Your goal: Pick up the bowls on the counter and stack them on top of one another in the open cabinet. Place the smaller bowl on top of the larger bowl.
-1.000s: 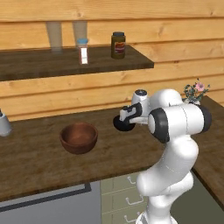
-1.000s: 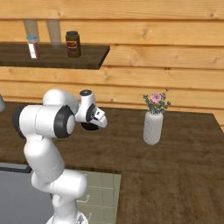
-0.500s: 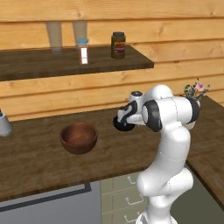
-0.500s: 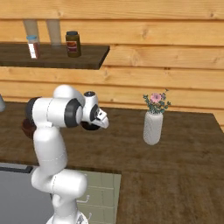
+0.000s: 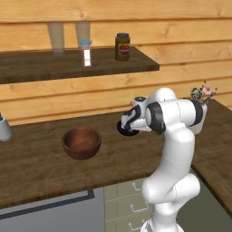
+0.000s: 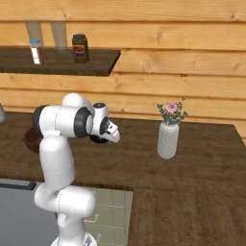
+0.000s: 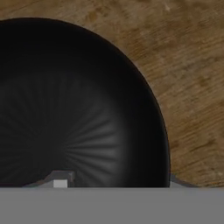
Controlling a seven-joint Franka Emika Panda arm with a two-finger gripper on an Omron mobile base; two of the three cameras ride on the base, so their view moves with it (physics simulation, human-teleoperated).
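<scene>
Bowls first: from the left base view I've got the brown bowl (image 5: 81, 142) sitting on the counter (image 5: 41, 170), open side up, and the black bowl (image 5: 126, 129) off to its right, right at the gripper (image 5: 128, 125), apart from the brown one with bare counter between them. The hand comes in from the right at about bowl height, so the black bowl lies on the far-left end of the claw in this view; I judge it is either clamped on the rim or about to be, but whether it has left the counter I can't tell. Wall shelf (image 5: 68, 63) above holds a jar (image 5: 122, 46) and a shaker (image 5: 85, 52); no cabinet in sight but the one with drawers under the counter, so I reckon the carry needs a swing or a drive. Right base view: the arm covers most of it, the gripper (image 6: 109, 133) points right and down, a dark sliver of black bowl (image 6: 98, 140) under the hand, the brown bowl (image 6: 32, 139) peeking out behind the arm at left, a vase (image 6: 167, 139) with flowers well off to the right. Hand view: the black bowl (image 7: 78, 113) sits close under the camera, wood grain of the counter (image 7: 192, 78) at upper right, fingertips (image 7: 60, 180) low at the edge with the rim running between them. Claw state: can't tell for sure if it's clamped.
</scene>
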